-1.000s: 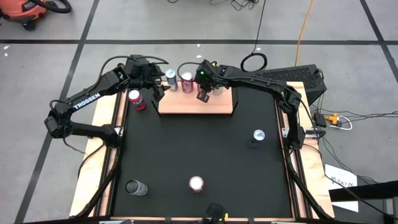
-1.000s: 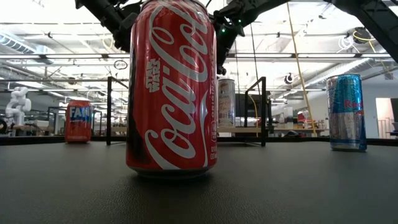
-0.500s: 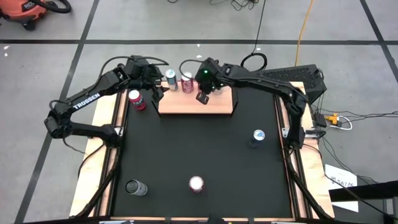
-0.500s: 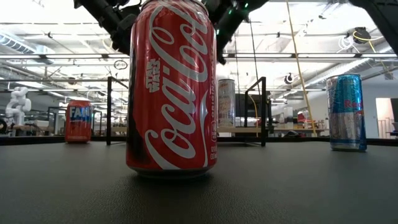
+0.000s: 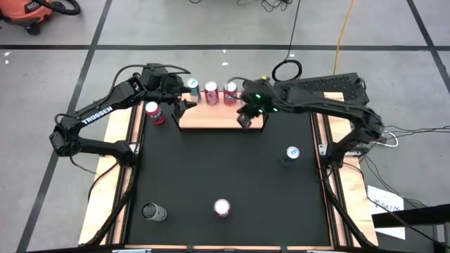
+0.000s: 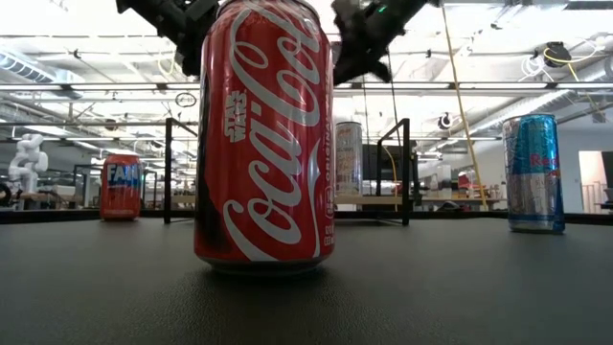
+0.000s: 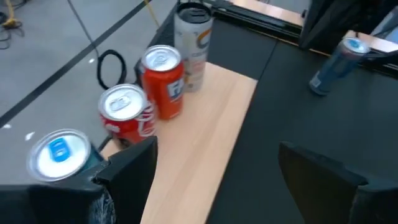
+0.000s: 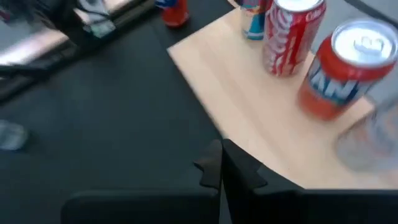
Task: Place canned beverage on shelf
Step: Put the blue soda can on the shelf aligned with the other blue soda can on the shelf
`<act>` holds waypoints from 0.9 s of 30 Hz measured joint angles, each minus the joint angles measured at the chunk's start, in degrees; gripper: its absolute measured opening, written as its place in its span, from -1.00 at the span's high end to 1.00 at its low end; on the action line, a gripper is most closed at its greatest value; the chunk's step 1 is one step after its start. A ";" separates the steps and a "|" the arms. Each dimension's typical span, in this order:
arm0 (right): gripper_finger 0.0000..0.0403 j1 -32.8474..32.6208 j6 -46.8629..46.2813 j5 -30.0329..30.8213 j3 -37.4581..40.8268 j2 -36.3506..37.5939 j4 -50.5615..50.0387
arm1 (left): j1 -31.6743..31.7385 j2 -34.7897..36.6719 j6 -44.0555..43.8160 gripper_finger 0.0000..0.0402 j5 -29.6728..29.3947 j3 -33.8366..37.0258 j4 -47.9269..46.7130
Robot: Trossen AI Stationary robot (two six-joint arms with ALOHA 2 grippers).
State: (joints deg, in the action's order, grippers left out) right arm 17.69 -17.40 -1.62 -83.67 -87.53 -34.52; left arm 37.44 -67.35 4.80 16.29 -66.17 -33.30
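Right claw (image 5: pixel 245 117) retreated; shelf (image 5: pixel 211 118) holds 4 cans.

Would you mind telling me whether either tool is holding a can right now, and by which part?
Nothing is held. The right tool is shut and empty above the shelf; the left tool is open beside the shelf's end.

Black-topped table (image 5: pixel 225 161) with wooden edges carries a light-wood shelf board (image 5: pixel 218 116), four loose cans; four cans stand along the board's far edge.
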 joint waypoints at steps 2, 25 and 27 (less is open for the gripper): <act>1.00 -1.84 -3.73 0.51 2.68 3.79 0.06 | -0.94 0.00 0.02 -0.65 0.09 0.00 0.10; -0.16 -22.79 -26.52 14.87 4.39 22.72 -41.69 | -15.81 -0.95 -12.05 -0.65 -1.97 -0.02 16.37; -0.21 -24.37 -27.09 16.10 5.01 23.51 -40.97 | -19.30 -1.05 -13.38 -0.65 -4.56 -0.02 16.20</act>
State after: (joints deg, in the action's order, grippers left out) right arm -6.68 -44.49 14.49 -78.66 -64.02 -75.48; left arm 18.14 -68.40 -8.59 11.74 -66.19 -17.10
